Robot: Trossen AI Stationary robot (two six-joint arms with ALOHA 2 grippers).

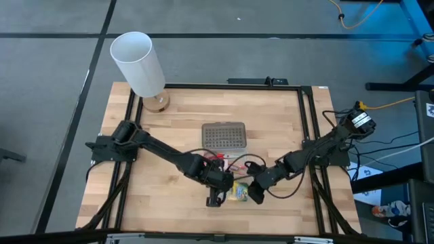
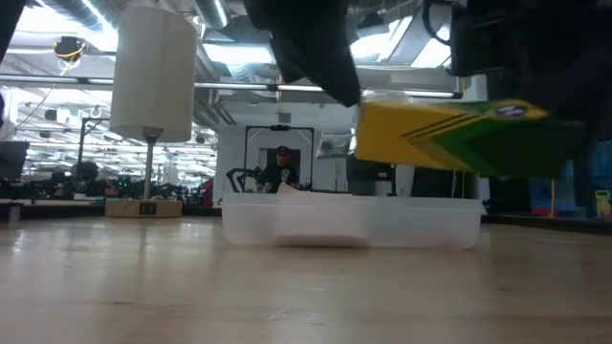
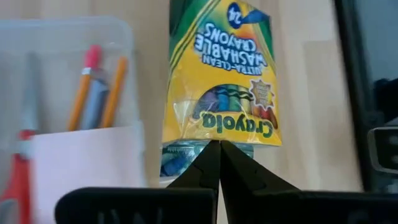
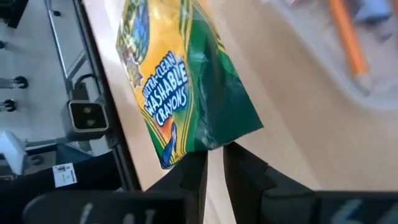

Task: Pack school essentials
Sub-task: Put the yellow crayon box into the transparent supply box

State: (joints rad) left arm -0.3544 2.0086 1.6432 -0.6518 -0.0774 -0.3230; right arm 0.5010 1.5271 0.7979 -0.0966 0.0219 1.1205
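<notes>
The yellow-green crayon box (image 2: 459, 134) hangs in the air above the table's near middle, between my two grippers (image 1: 238, 192). My left gripper (image 3: 219, 147) is shut at one end of it. My right gripper (image 4: 214, 155) is shut at the other, green end. Beyond the box the clear case (image 3: 68, 93) stands on the table. It holds two orange pencils (image 3: 81, 99), the blue-grey pen (image 3: 96, 102), the pale pink pad (image 3: 87, 162) and the red-handled scissors (image 3: 18, 180). My left gripper pinches the crayon box's end edge (image 3: 211, 142) between its two fingertips, coming from the table's left and lying along the box's length. The box is lifted clear and lies nearly level. My right gripper pinches the opposite green end (image 4: 233, 134) at its edge, coming from the table's right. The box (image 2: 459, 134) stands clear of the table, its right end a little lower.
The case's grey dotted lid (image 1: 224, 135) lies at the table's middle, beyond the case (image 2: 349, 225). The tall white cylinder (image 1: 137, 64) stands on a wooden base (image 1: 156, 103) at the far left corner. Bare wood lies along the near edge (image 2: 287, 296).
</notes>
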